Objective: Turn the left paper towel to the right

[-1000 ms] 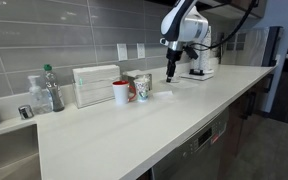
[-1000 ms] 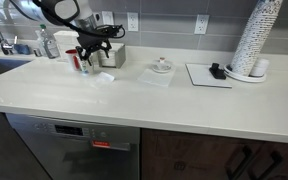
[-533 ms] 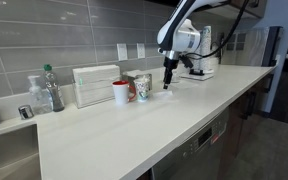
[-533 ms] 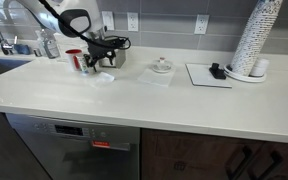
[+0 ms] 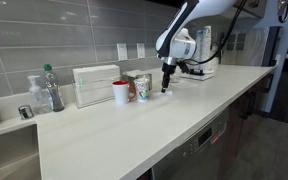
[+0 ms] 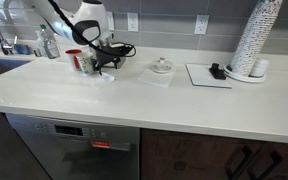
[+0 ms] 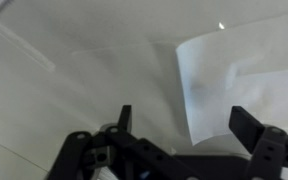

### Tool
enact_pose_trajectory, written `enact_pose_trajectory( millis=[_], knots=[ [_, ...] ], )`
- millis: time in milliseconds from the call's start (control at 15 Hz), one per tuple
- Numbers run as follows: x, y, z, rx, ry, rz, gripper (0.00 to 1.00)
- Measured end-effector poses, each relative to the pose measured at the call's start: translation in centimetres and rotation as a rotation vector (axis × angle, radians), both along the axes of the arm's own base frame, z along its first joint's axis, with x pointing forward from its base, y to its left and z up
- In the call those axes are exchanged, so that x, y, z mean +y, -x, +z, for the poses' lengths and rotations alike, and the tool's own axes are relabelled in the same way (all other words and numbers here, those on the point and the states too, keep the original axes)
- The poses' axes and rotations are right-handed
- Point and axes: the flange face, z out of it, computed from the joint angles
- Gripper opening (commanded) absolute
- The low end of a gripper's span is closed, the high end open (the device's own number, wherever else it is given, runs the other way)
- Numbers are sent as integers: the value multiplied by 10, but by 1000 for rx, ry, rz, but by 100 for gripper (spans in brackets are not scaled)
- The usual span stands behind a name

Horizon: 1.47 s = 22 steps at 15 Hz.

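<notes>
pale kitchen counter (image 6: 194, 105) under grey wall tile. my tool (image 6: 106, 68) hangs low over the counter just beside the red cup (image 6: 75, 60). in the wrist view its fingers (image 7: 124, 118) are spread wide, pinching nothing. the left paper towel (image 6: 102, 77) lies flat near the red cup, directly beneath the tool. the sheet's (image 7: 234, 85) edge runs between the fingers. i cannot tell whether they touch it.
</notes>
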Motion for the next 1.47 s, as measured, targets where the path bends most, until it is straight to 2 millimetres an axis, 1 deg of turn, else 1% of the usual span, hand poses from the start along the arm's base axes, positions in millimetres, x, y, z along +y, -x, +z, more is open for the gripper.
enact_pose_trajectory(
  millis=[133, 267, 467, 600, 667, 933, 1133, 1267, 1467],
  knots=[
    [-2, -5, -6, 3, -7, -3, 58],
    [-2, -8, -12, 13, -16, -2, 44],
    [-3, -11, -20, 36, -29, 5, 19],
    [-4, -12, -20, 54, -36, 7, 6],
    [-4, -12, -19, 63, -38, 8, 1],
    [-8, -12, -15, 99, -46, 10, 0],
    [-13, -11, -4, 105, -48, 6, 0],
    [-19, -9, 15, 89, -55, -8, 0],
    [-31, 2, 53, 69, -109, -61, 0]
  ],
)
